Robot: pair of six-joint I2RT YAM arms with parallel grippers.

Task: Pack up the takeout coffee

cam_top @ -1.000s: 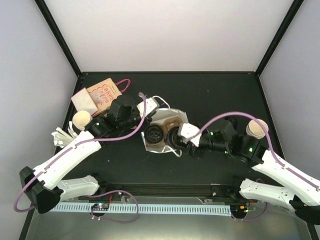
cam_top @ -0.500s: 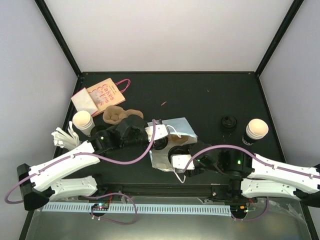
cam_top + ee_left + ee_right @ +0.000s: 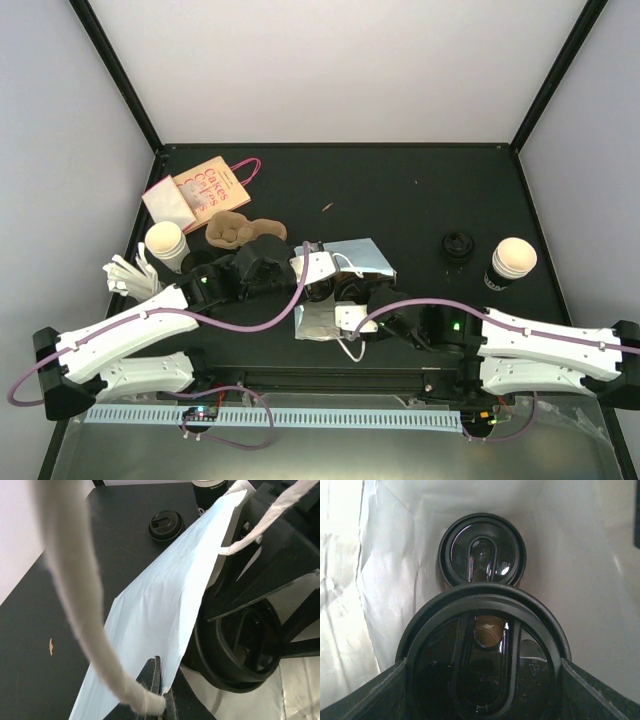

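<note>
A white paper bag stands at the table's middle, mouth up. My left gripper is shut on the bag's upper rim, beside its rope handle, and holds the mouth up. My right gripper reaches into the bag, shut on a takeout coffee cup with a black lid. A second lidded cup sits deeper in the bag. In the top view the held cup shows just inside the mouth.
Two stacks of paper cups stand at left and right. A loose black lid lies near the right one. A pink-handled "Cakes" bag, a brown cup carrier and white cutlery are at left.
Both arms have drawn the bag toward the near edge. The right arm has dropped low along the near edge with the cup in the bag mouth. The brown carrier has come into view.
</note>
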